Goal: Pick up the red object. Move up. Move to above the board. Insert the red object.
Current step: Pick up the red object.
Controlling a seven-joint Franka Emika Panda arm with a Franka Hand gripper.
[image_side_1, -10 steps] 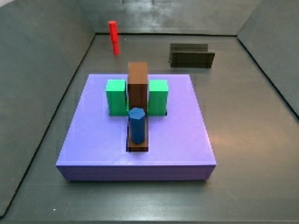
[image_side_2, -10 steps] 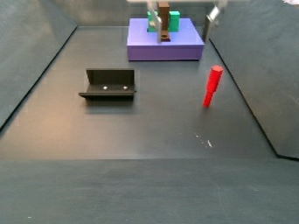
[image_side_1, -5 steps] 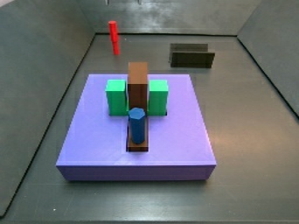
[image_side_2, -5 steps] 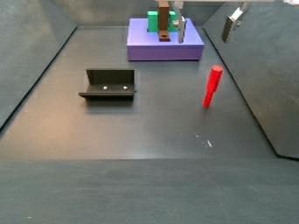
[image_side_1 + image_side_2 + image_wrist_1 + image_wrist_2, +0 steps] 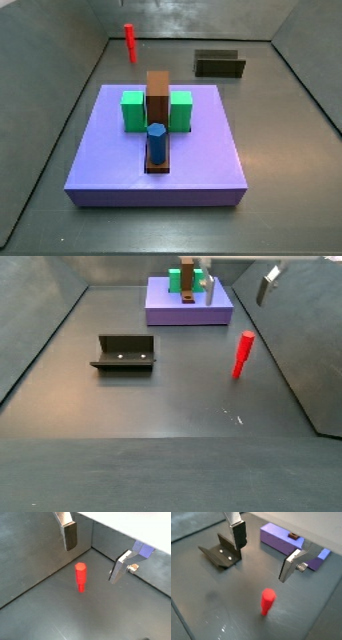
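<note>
Red object (image 5: 242,354) stands upright on the floor, at about 5 o'clock from the board (image 5: 187,308), well apart. Gripper (image 5: 93,553) hangs above it, jaws wide, holding nothing. A skewed descent could topple it. I count 1 red object, 1 board, 1 fixture (image 5: 124,352).

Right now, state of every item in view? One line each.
Red rod: upright on the floor, free, not gripped.
Claw: open, above the rod, holding nothing.
Purple board: flat on the floor, carrying blocks.
Blue peg: upright, seated in the brown block.
Green blocks: on the board, flanking the brown block.
Fixture: standing on the floor, nothing in it.
</note>
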